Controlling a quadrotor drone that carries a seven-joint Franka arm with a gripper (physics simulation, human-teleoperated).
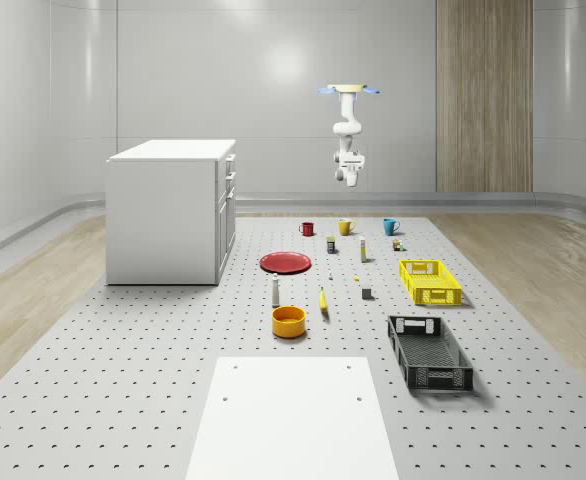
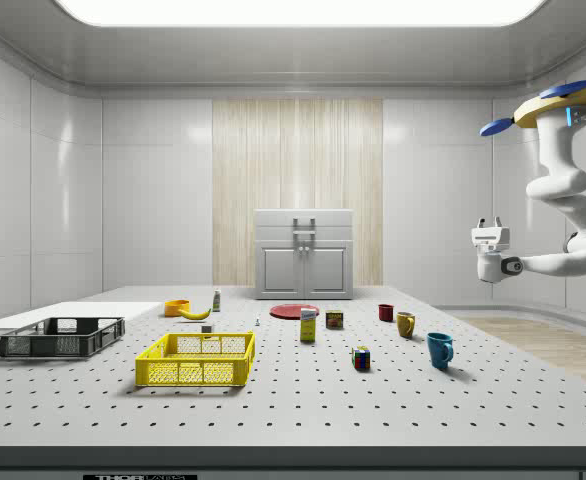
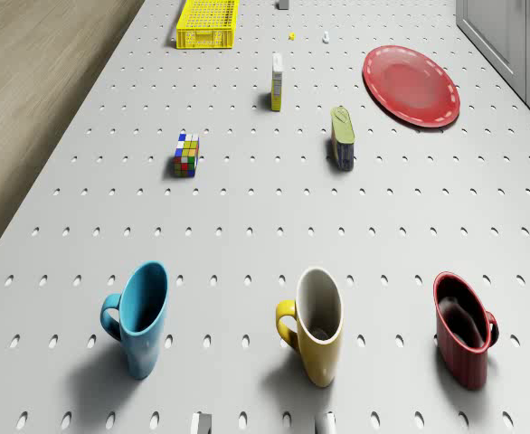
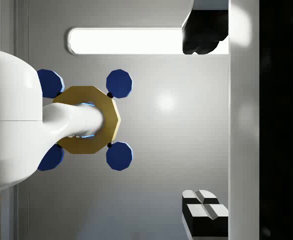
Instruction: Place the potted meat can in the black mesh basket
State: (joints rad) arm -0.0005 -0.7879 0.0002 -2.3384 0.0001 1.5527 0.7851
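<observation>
Blue-sided potted meat can (image 3: 342,140) stands upright near red plate (image 3: 411,85); drone (image 1: 349,90) hovers high, gripper (image 2: 490,221) upturned and spread.

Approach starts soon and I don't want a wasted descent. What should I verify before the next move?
1. Potted meat can found, upright beside the red plate: ok.
2. Jaws open, nothing between them: ok.
3. Gripper aimed at the can: not ok, it points up toward the drone.
4. Drone over the can: not ok, it hovers high, beyond the blue mug.
5. Black mesh basket free to receive: ok, nothing visible inside.
</observation>
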